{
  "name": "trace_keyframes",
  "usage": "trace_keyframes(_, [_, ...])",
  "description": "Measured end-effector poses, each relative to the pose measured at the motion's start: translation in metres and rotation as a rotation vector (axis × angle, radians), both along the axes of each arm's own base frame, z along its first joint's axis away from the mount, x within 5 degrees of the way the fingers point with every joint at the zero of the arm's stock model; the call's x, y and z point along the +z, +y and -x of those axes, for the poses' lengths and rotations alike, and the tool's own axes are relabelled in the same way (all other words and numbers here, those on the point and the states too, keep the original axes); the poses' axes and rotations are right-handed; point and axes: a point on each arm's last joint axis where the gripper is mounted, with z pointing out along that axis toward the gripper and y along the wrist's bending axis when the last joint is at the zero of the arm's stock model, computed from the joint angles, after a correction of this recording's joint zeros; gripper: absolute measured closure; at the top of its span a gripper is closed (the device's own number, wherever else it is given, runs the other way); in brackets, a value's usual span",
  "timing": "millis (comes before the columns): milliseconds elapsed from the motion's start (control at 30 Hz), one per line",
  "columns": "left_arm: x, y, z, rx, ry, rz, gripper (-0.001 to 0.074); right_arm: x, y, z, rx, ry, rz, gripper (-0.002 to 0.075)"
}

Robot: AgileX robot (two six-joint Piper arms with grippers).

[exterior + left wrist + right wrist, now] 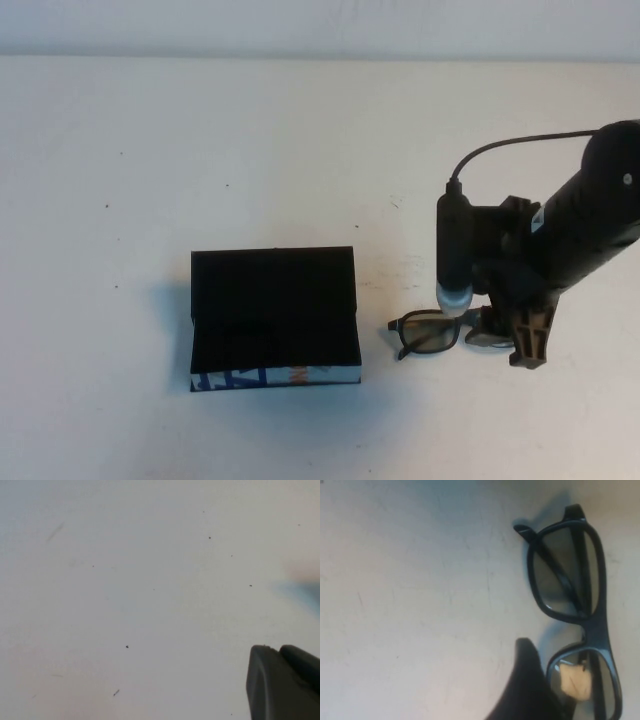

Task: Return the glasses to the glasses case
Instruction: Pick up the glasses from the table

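The glasses [432,333], black with thick rims, lie on the table to the right of the glasses case [275,305]. The case is a flat black box that looks open, with its printed white side [275,377] facing the table's front edge. My right gripper [500,330] is down over the right end of the glasses. In the right wrist view the glasses [597,625] lie folded. The right gripper [552,672] is open, with one dark finger [527,680] beside the lens rim and a tan pad [575,680] showing through the lens. My left gripper [277,650] hangs shut over bare table, away from both things.
The white table [150,150] spreads round the case and the glasses. The right arm's cable [520,142] loops above the wrist camera [453,250]. The table's far edge meets a pale wall [320,25].
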Motion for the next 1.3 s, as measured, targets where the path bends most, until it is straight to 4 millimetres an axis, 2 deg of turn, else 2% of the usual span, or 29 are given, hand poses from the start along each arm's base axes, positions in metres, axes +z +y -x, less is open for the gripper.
trace_keyframes(167, [0.0,0.0,0.0,0.0,0.001,0.0,0.0736,-0.015,0.003,-0.008,0.13,0.01,0.052,0.029])
trace_keyframes(367, [0.0,0.0,0.0,0.0,0.001,0.0,0.0736,-0.028,0.003,-0.013,0.179,0.021,0.097,0.0286])
trace_keyframes(800, [0.0,0.0,0.0,0.0,0.001,0.0,0.0736,-0.047,0.009,-0.027,0.176,0.012,0.108,0.0286])
trace_keyframes(1067, [0.0,0.0,0.0,0.0,0.001,0.0,0.0736,-0.055,0.016,-0.043,0.183,0.017,0.119,0.0286])
trace_keyframes(1300, [0.0,0.0,0.0,0.0,0.001,0.0,0.0736,-0.062,0.015,-0.045,0.198,0.039,0.148,0.0302])
